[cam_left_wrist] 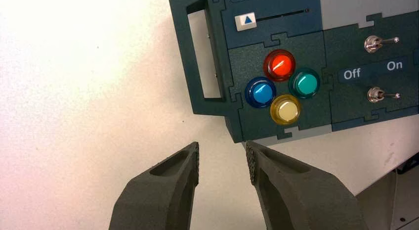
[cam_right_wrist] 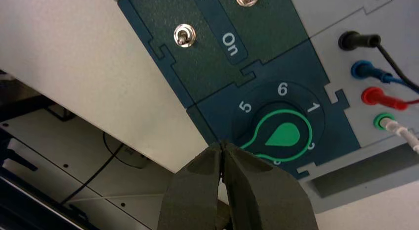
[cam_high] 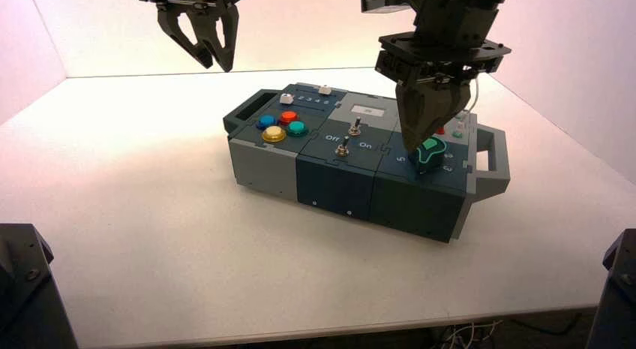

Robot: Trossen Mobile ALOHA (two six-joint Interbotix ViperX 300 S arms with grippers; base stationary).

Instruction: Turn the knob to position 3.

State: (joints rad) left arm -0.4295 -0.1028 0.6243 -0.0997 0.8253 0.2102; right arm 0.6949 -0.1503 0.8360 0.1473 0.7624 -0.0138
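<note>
The knob (cam_high: 430, 154) is a dark teal teardrop with a bright green top, on the right end of the box (cam_high: 337, 188). In the right wrist view the knob (cam_right_wrist: 282, 136) is ringed by white numerals: 5, 6 and 1 read plainly and the others are partly covered. Its pointed tip aims at my right gripper (cam_right_wrist: 222, 144). That gripper (cam_high: 415, 142) is shut and empty, with its fingertips right at the knob's tip on the side facing the toggle switches. My left gripper (cam_high: 214, 60) hangs open and high, beside the box's left end.
Four round push buttons (cam_left_wrist: 281, 86) (red, blue, teal, yellow) sit at the box's left end. Two metal toggle switches (cam_left_wrist: 378, 69) flank the "Off"/"On" label. A white slider cap (cam_left_wrist: 245, 21) sits by the left handle. Black, blue, red and green plugs (cam_right_wrist: 370, 81) with wires stand beside the knob.
</note>
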